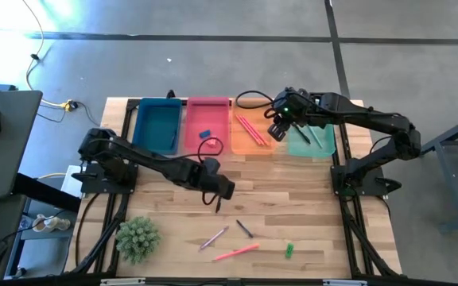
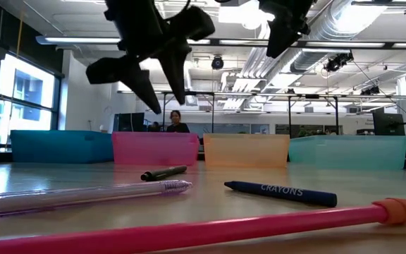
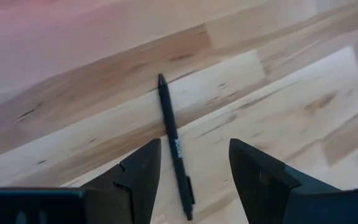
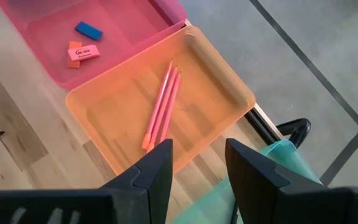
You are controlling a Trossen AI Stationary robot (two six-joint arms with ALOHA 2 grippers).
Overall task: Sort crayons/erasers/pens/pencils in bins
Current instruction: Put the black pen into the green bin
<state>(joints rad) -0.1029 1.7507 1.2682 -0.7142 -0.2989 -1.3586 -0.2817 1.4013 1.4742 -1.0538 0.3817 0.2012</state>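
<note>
A black pen (image 3: pixel 176 155) lies flat on the wooden table (image 1: pixel 293 199). My left gripper (image 3: pixel 194 168) hangs open above it, one finger on either side, well clear of the table in the low view (image 2: pixel 157 88). My right gripper (image 4: pixel 197 168) waits open, with nothing in it, over the orange bin (image 4: pixel 216 74), which holds pink pencils (image 4: pixel 162 106). The pink bin (image 4: pixel 135 12) holds a blue eraser (image 4: pixel 89 29) and a pink eraser (image 4: pixel 82 53). The blue bin (image 1: pixel 159 123) and the teal bin (image 1: pixel 312 141) stand at the ends of the row.
Near the table's front edge lie a clear pink pen (image 1: pixel 213 237), a dark blue crayon (image 1: pixel 245 229), a pink pencil (image 1: pixel 235 253) and a green eraser (image 1: pixel 289 250). A small green plant (image 1: pixel 137 238) stands at the front left. A person (image 2: pixel 177 121) sits beyond the bins.
</note>
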